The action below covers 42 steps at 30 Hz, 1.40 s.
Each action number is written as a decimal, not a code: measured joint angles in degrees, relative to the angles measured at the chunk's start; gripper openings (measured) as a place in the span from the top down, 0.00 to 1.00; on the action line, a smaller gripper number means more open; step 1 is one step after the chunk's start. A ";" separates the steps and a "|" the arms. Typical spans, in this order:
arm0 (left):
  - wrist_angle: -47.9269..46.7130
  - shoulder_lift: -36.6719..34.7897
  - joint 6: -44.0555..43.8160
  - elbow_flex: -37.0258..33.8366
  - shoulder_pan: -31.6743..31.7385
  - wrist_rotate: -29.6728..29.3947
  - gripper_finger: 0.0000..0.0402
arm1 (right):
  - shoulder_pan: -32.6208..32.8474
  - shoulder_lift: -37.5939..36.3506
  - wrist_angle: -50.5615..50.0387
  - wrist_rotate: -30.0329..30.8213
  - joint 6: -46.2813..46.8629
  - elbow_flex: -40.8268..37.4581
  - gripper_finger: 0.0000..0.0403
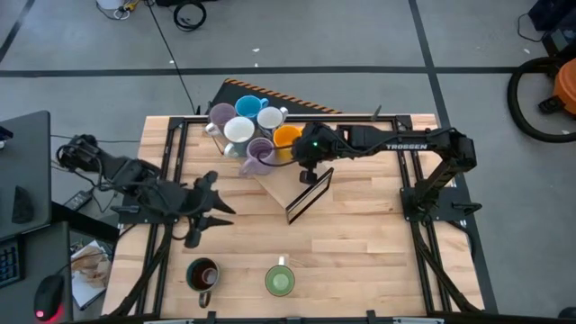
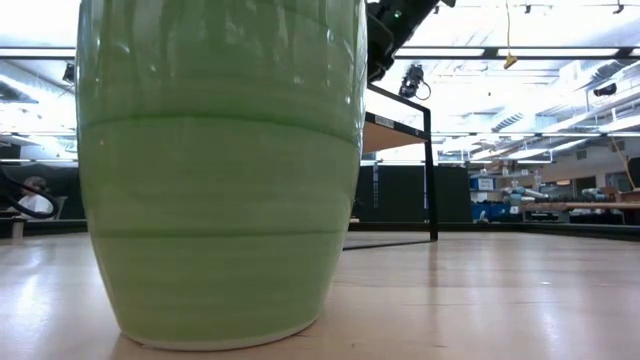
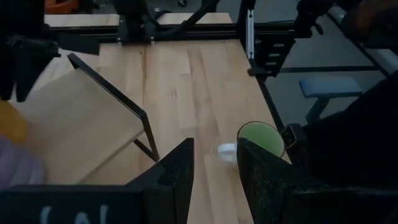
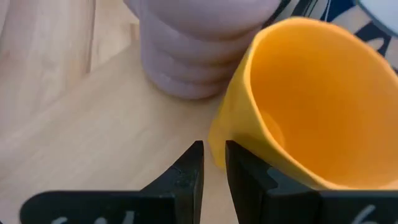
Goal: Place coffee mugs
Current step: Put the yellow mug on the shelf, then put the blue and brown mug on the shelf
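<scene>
While the left gripper (image 1: pixel 205 213) waits open and empty near the table's left side, the right gripper (image 4: pixel 212 163), its fingers nearly closed and gripping nothing, sits just beside the rim of the small round orange ceramic mug (image 4: pixel 305 99), which stands upright among the other mugs. Its handle is hidden. The green mug (image 1: pixel 280 280) stands well apart.
</scene>
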 joint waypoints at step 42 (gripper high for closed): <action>-11.98 24.42 -81.33 0.00 -11.42 25.53 0.68 | -0.93 -29.40 24.00 1.67 -10.49 -27.43 0.82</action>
